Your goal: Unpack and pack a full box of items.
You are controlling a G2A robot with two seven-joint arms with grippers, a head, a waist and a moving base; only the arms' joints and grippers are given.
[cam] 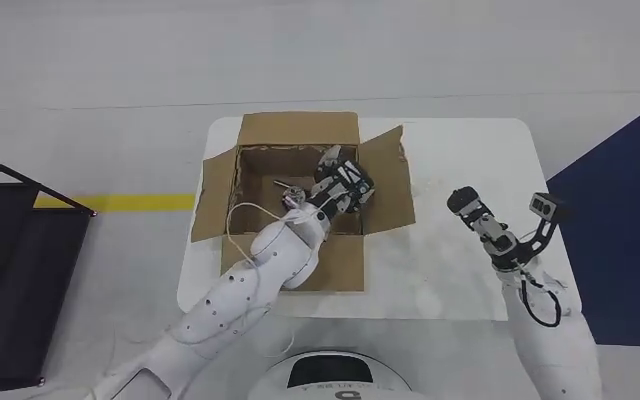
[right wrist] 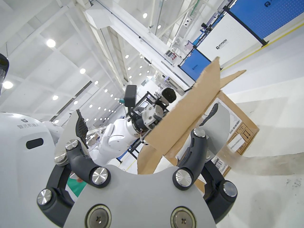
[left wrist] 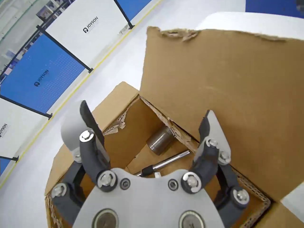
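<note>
An open cardboard box [cam: 260,165] stands on the white table [cam: 450,150], its flaps folded outward. My left gripper [cam: 338,180] hangs open over the box's right half with nothing between its fingers [left wrist: 91,122]. In the left wrist view my left gripper [left wrist: 148,125] is above a short metal cylinder [left wrist: 160,141] and a thin metal rod [left wrist: 167,160], both lying on the box floor by a wall. My right gripper [cam: 468,205] is open and empty above the table to the right of the box. The right wrist view has my right gripper [right wrist: 147,119] facing the box [right wrist: 190,110] from outside.
A small metal part [cam: 290,186] lies near the middle of the box floor. A thin white cable [cam: 236,215] loops over the box's left part. The right flap [cam: 388,180] stands tilted up between the two arms. Bare table lies right of the box.
</note>
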